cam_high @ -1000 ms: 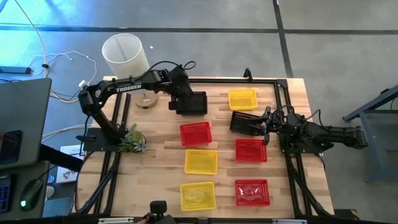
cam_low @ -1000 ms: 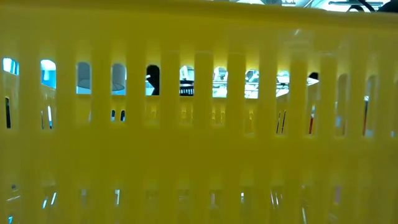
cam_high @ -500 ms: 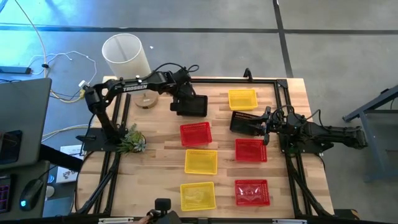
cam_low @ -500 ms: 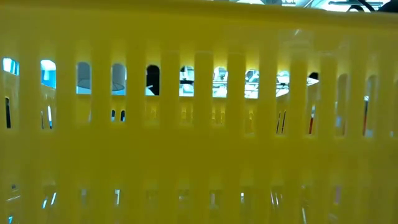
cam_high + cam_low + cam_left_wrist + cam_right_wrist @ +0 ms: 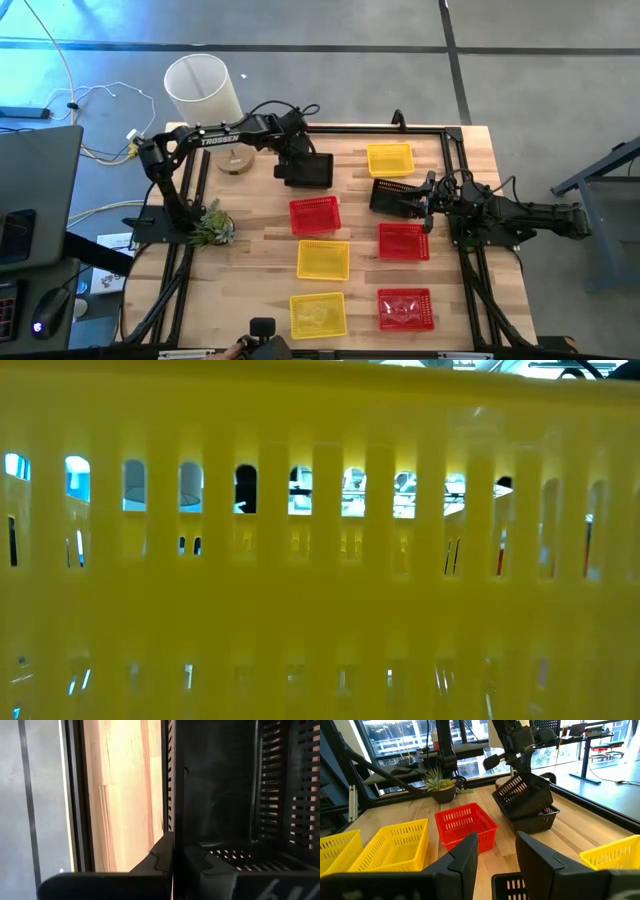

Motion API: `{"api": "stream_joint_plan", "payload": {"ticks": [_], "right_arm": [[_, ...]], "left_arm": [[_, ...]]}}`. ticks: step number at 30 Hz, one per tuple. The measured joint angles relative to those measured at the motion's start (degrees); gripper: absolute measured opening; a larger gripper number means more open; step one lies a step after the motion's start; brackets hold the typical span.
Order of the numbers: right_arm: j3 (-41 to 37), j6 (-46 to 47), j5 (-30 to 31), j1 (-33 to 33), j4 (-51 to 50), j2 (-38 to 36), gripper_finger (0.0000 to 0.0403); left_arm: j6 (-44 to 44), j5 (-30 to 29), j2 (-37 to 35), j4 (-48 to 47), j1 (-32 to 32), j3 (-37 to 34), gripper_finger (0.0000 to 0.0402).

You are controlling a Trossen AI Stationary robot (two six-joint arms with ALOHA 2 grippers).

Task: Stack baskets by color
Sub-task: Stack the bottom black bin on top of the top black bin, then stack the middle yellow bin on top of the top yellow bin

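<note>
Well, table (image 5: 250, 235): red, yellow and black baskets were spread over it.
Left gripper (image 5: 297, 166): pinched shut on the wall of a black basket (image 5: 316, 169), tilted over another black one at the far side.
Right gripper (image 5: 428, 203): fingers apart, at a third black basket (image 5: 396, 197).

Both arms are matte black with jointed tubular links and thin black cables; the left arm (image 5: 215, 136) carries white "TROSSEN" lettering along its link.
</note>
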Motion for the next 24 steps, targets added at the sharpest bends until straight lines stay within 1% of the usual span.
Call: {"api": "stream_joint_plan", "payload": {"ticks": [10, 14, 17, 19, 22, 24], "right_arm": [[0.0, 0.0, 0.0, 0.0, 0.0, 0.0, 0.0122], [0.0, 0.0, 0.0, 0.0, 0.0, 0.0, 0.0122], [0.0, 0.0, 0.0, 0.0, 0.0, 0.0, 0.0122], [0.0, 0.0, 0.0, 0.0, 0.0, 0.0, 0.0122], [0.0, 0.0, 0.0, 0.0, 0.0, 0.0, 0.0122], [0.0, 0.0, 0.0, 0.0, 0.0, 0.0, 0.0122]], "left_arm": [[0.5, -0.3, 0.0, 0.4, -0.2, 0.0, 0.0078], [0.0, -2.0, -0.1, 1.2, -0.2, 0.1, 0.0099], [-1.3, -3.3, -0.3, 0.9, -0.4, 1.3, 0.0107], [-2.0, -2.8, -0.3, 0.3, -0.4, 2.6, 0.0108], [-3.1, -0.6, -0.8, -0.4, -0.7, 4.5, 0.0106], [-4.4, 2.3, -1.5, -0.4, -0.9, 4.9, 0.0106]]}}
